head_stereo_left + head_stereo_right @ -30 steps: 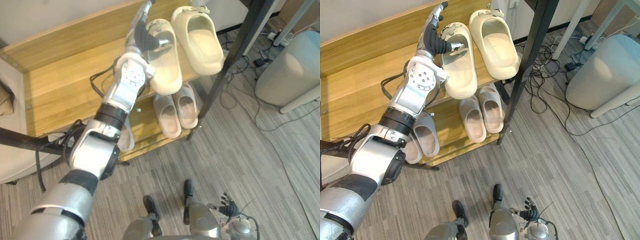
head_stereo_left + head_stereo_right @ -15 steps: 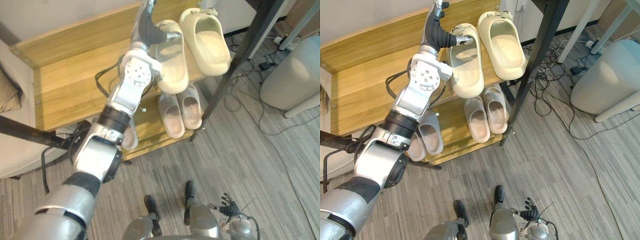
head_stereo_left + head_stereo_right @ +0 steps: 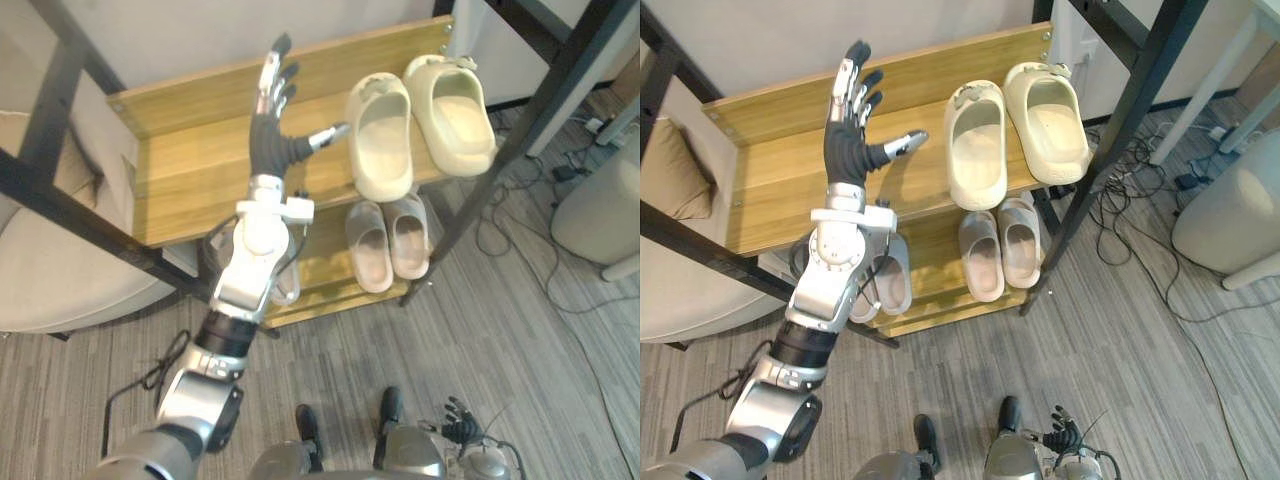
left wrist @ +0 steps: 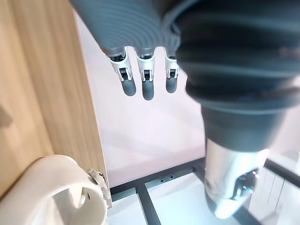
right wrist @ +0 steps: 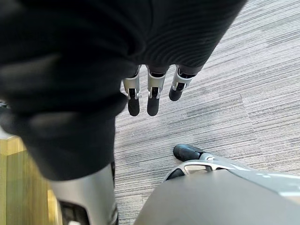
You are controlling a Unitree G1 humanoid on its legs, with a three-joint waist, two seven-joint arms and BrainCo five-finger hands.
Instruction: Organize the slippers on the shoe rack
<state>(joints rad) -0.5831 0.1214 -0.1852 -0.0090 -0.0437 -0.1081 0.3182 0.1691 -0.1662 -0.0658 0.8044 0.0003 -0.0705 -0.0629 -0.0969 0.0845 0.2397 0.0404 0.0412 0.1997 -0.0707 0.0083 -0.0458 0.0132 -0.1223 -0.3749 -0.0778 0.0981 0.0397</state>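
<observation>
Nearest, the right robot hand (image 3: pixel 1065 440) hangs low over the grey carpet floor (image 3: pixel 1160 380). Its fingers (image 5: pixel 153 101) are straight and relaxed, holding nothing. Farther out, the left robot hand (image 3: pixel 270 148) is held up in front of the shoe rack (image 3: pixel 190 175), fingers spread wide and thumb pointing toward the cream slippers (image 3: pixel 380 140). It is empty and clear of them. On the rack's lower shelf a pair of grey slippers (image 3: pixel 387 240) lies side by side at the right end. A third grey slipper (image 3: pixel 893 278) shows partly behind the left arm. On the top shelf the two cream slippers sit side by side at the right end, toes toward the back of the rack.
</observation>
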